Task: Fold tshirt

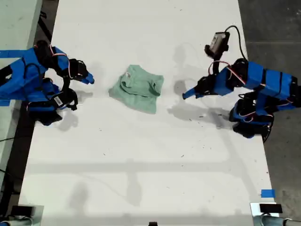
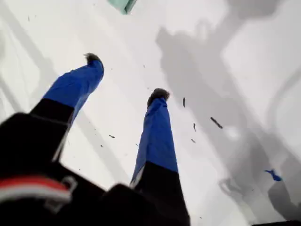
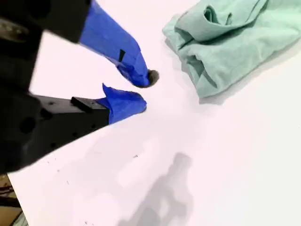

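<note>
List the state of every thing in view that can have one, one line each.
tshirt: crumpled in a loose heap on the white table, not folded flat, held by neither gripper.
my first gripper: jaws open, empty, above bare table.
my second gripper: jaws a little apart, empty, close beside the tshirt but not touching it.

white table [image 1: 150, 155], crumpled mint tshirt [image 1: 137, 87] near its middle, small blue tape [image 1: 267, 193]

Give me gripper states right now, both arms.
My first gripper: open, empty, above bare table.
My second gripper: open a little, empty, beside the tshirt, not touching it.
</note>
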